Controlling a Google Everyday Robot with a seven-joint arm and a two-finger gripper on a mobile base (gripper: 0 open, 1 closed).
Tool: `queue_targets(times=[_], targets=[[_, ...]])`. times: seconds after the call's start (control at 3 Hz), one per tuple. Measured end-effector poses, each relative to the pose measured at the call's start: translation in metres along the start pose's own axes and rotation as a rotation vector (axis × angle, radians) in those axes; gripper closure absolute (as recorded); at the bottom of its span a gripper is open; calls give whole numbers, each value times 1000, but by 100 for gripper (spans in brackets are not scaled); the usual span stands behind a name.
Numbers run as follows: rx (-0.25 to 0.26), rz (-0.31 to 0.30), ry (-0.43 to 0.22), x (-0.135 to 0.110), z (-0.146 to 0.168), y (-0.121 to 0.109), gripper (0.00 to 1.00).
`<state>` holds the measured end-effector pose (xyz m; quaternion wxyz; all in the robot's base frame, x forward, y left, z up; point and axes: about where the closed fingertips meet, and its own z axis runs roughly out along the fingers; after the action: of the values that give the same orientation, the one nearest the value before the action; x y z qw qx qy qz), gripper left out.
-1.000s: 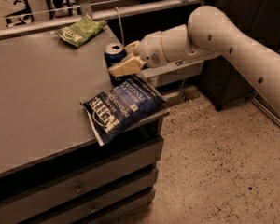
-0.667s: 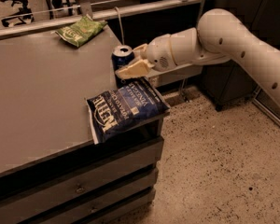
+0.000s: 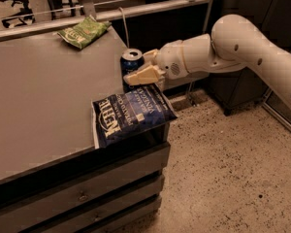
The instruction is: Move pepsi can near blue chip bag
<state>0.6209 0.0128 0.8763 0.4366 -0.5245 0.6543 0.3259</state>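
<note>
**Item 1. Gripper** [image 3: 137,67], cream two-finger, on a white jointed arm [image 3: 242,45] reaching in from the right.
- State: opening around item 2, with one finger [image 3: 143,75] across the front of the can and the other behind it.
- Change: over the last second it has carried its load along the table's right edge towards the camera and slightly downward.

**Item 2. Pepsi can** [image 3: 131,60], small dark blue aluminium cylinder with a silver top.
- Place: between the gripper's fingers, upright.
- The base is hidden by the front finger, so I cannot tell whether it rests on the table.

**Item 3. Blue chip bag** [image 3: 133,111], dark navy crinkled foil with white Kettle lettering.
- Place: directly below the gripper, its upper edge just beside the front finger.
- It lies flat on the table corner and has nudged a little to the right.

**Item 4. Green chip bag** [image 3: 83,31], small.
- Place: well apart from the gripper, up and to its left.
- Unmoved.

**Item 5. Grey table** [image 3: 39,106], flat top with drawers beneath.

**Assessment:** the gap between can and blue bag has closed to almost nothing, so the task looks nearly complete. Releasing the can appears to be under way.
</note>
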Motion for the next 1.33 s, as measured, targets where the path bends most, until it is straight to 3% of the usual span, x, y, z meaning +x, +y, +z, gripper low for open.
queue_targets(times=[0.33, 0.67, 1.33], targets=[[-6, 15, -9, 4, 0, 3, 12], [-10, 30, -25, 6, 1, 6, 0], [38, 45, -66, 5, -15, -3, 0]])
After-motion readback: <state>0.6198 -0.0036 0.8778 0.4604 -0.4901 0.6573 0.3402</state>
